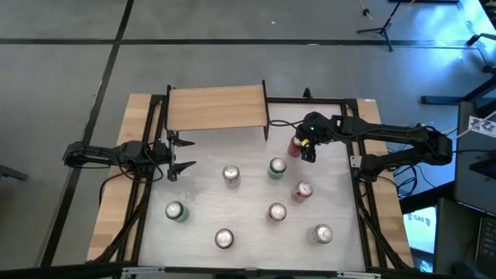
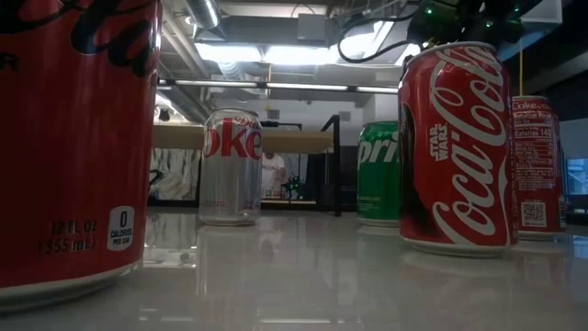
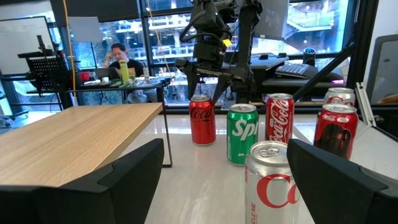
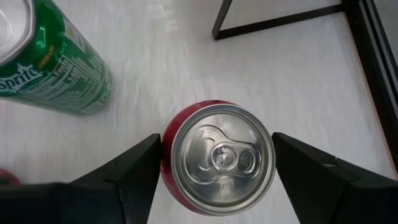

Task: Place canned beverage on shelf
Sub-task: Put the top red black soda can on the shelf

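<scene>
A red can [image 4: 222, 157] stands upright on the white table, just off the right front leg of the light-wood shelf [image 1: 217, 107]; it also shows in the high view [image 1: 294, 146] and the left wrist view [image 3: 202, 119]. My right gripper [image 4: 216, 140] is open above it, pointing down, one finger on each side of the can's top. My left gripper [image 1: 184, 153] is open and empty at the table's left edge, level, near the shelf's left front leg. A silver can [image 3: 270, 180] stands on the table ahead of it. My right gripper: one finger [image 4: 140, 168] lies close against the red can's side wall [image 4: 165, 155], and I cannot tell whether it touches. The other finger [image 4: 311, 174] is also close against the can. The can stands upright on the table.
Several more cans stand on the table: a green one [image 1: 277, 167] right beside the red can, a silver one [image 1: 231, 175], a red one [image 1: 302, 191], and others nearer the front edge [image 1: 224, 238]. A person sits at a desk in the room beyond [image 3: 118, 56].
</scene>
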Robot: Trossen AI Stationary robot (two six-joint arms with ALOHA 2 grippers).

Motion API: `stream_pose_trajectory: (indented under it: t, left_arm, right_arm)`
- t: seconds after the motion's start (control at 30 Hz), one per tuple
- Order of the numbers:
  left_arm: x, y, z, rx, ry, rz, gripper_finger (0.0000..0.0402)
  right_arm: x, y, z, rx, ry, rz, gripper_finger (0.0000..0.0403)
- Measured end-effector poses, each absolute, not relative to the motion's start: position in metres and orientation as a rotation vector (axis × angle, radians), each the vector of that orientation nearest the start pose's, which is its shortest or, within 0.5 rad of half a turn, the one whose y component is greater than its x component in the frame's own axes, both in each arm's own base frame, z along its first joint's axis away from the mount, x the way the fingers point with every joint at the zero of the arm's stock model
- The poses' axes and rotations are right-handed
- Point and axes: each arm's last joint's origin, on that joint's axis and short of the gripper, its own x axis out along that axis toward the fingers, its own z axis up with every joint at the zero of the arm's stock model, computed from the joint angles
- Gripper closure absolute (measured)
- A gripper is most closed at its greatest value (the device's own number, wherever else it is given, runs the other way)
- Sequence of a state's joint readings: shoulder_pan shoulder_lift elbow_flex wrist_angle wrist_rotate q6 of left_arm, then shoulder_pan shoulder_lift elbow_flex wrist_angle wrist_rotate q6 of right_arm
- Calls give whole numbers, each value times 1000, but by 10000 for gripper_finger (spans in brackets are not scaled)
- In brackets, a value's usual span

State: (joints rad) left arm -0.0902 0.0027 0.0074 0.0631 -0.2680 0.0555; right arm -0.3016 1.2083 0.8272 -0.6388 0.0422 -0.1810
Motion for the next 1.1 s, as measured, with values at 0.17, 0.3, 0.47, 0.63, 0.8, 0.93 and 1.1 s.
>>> stream_pose_trajectory:
  t: [0.17,0.3,0.47,0.63,0.8,0.93,1.1]
  left_arm:
    - [96,-1,172,43,-61,179,72]
    - [96,-1,172,43,-62,180,72]
    - [96,-1,172,43,-62,179,72]
    - [96,-1,172,43,-62,179,72]
    - [96,-1,172,43,-61,179,72]
    - [96,-1,172,46,-60,180,72]
    - [96,-1,172,49,-59,180,72]
  right_arm:
    - [216,-68,232,-27,1042,-212,86]
    - [215,-68,230,-21,1059,-208,45]
    - [220,-69,222,-17,1091,-204,19]
    - [226,-71,209,-7,1149,-194,17]
    - [227,-72,206,-5,1165,-192,17]
    - [227,-72,206,-17,1170,-212,17]
    - [227,-72,206,-18,1170,-214,21]
